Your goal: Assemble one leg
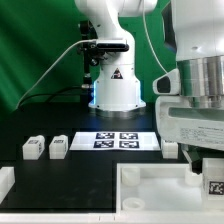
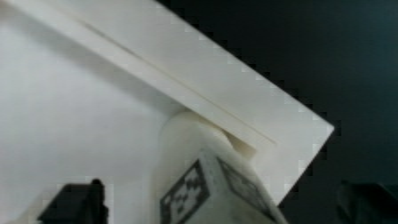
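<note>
On the black table (image 1: 70,172), seen from the exterior view, the gripper (image 1: 205,172) hangs low at the right edge, over the large white panel (image 1: 160,190) that fills the near right corner. Its fingers stand apart, clamped on nothing. One leg (image 1: 214,186) stands between them at the panel's right edge, a tag on its side; whether the fingers touch it I cannot tell. The wrist view looks down on the same leg (image 2: 205,185) rising against the panel (image 2: 107,110), with a dark fingertip (image 2: 75,200) beside it. Two more legs (image 1: 33,148) (image 1: 58,147) sit side by side toward the exterior view's left, and the marker board (image 1: 115,140) lies flat just to their right, in front of the arm's base (image 1: 115,95)
</note>
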You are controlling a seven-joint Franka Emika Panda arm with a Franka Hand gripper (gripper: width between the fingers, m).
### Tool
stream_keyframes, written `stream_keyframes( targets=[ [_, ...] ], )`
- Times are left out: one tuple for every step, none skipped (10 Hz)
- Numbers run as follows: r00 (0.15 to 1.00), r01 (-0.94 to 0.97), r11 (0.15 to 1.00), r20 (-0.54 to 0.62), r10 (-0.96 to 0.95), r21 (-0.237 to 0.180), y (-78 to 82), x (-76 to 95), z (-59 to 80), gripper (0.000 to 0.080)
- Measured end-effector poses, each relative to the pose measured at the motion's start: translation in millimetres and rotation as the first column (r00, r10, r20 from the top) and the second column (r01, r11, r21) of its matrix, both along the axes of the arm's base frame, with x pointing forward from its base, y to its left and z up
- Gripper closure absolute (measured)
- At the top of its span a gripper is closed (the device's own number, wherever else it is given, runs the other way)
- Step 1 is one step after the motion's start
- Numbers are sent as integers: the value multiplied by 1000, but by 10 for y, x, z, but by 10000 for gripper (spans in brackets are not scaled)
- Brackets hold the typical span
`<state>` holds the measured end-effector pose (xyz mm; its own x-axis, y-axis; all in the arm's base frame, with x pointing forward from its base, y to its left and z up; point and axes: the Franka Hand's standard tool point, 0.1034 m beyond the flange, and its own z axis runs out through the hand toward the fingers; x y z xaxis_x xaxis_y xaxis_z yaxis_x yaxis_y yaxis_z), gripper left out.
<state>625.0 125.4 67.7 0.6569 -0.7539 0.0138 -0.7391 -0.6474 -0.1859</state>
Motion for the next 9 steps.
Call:
stream_keyframes(
  targets=[
    [972,-235,971,-32,233,-38,-1,-14,9,151],
    [915,-403,912,-47,401,-68,-25,56,42,151],
    [909,-417,906,-39,415,-75,-37,52,30,151],
    [915,-403,912,-40,401,-73,-39,47,25,163],
    [925,-381,922,-42,379,-71,-39,46,24,163],
    [941,-337,939,-43,335,-64,-38,46,24,332],
    [968,-250,967,-48,248,-54,-35,44,23,509],
    [991,-123,992,-56,121,-38,-37,44,23,504],
    [998,15,1000,-68,-16,-25,-36,52,30,504]
  ],
)
